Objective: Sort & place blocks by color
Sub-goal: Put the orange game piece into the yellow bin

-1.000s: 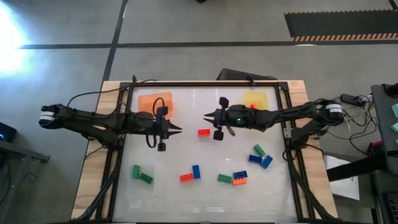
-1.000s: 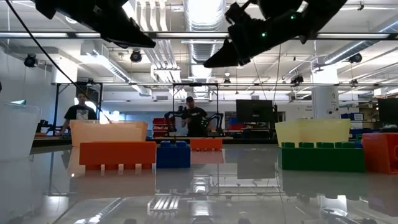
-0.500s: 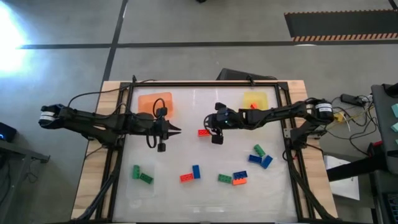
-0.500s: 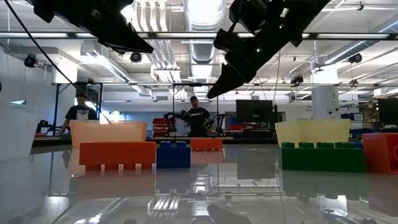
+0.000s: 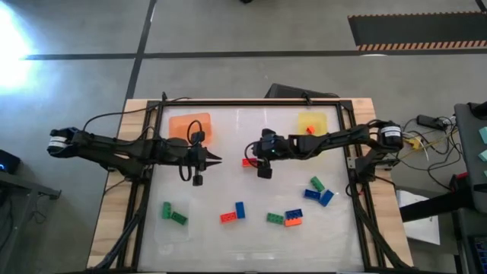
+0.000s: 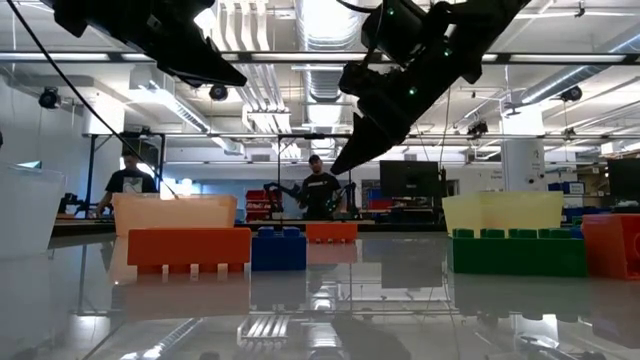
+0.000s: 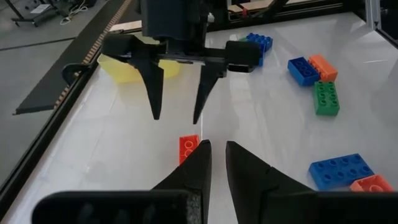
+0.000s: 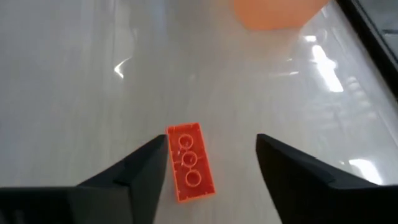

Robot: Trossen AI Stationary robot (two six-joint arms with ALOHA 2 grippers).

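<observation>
The right gripper point(image 5: 248, 154) is hanging over the small red-orange studded brick point(image 8: 189, 162) at mid-table, fingers spread wide to either side, not touching it. The left gripper point(image 5: 219, 159) is hovering just beside, its fingers nearly together and empty. The translucent orange tray point(image 5: 189, 125) and yellow tray point(image 5: 315, 122) are sitting along the far edge, while blue, green and red-orange bricks point(image 5: 286, 218) are lying scattered nearer.

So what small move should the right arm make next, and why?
Probably lower the right tool straight down and close it. Its open fingers already straddle the lone red-orange brick lying flat on the table, seemingly not yet touching it; the left tool waits nearby.
</observation>
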